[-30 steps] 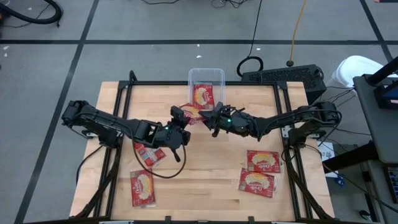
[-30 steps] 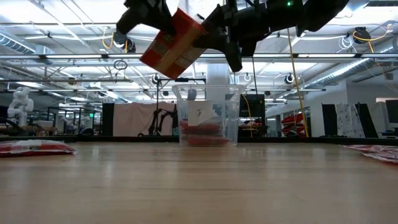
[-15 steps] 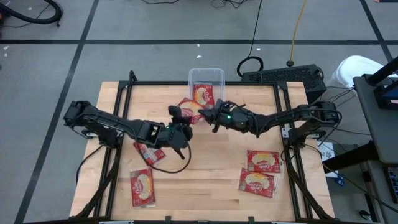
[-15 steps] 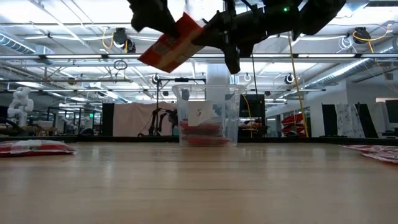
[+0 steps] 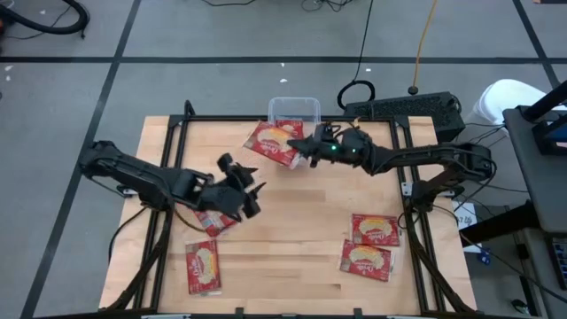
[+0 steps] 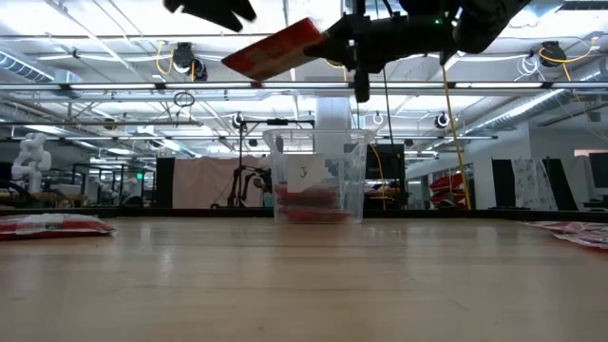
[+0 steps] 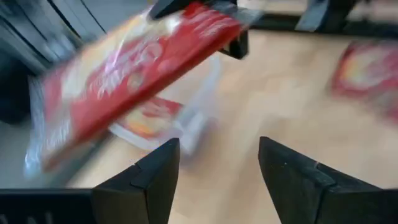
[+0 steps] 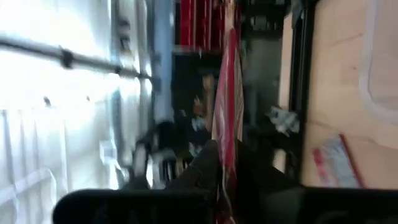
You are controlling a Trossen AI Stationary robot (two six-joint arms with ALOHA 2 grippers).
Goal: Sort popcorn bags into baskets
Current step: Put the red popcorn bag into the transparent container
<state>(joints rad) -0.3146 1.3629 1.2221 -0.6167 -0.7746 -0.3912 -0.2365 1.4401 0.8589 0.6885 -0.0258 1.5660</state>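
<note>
- Left gripper [image 5: 241, 182]: fingers now spread and empty, drawn back toward mid-table; it has let go of the bag.
- Bag [image 5: 275, 142]: passed over, now pinched shut at one edge by right gripper [image 5: 312, 152], raised just beside the tub [image 5: 293, 107].
- Tub: a few bags already inside; a drop looks next.
- Hard to make out: the fingertip contact, blurred.

Held popcorn bag [image 5: 276, 143]: red, yellow-cream popcorn picture, white lettering. Basket [image 5: 294, 109] at the far edge of the bench [image 5: 292, 230]: clear, colourless; a white label on its wall in the low view, red packets inside. Bench top: pale wood, black frame rails. Loose bags near the right edge [image 5: 376, 230] and near-left corner [image 5: 203, 267]: same red with yellow-cream centre. Arms: dark, apparently black.
</note>
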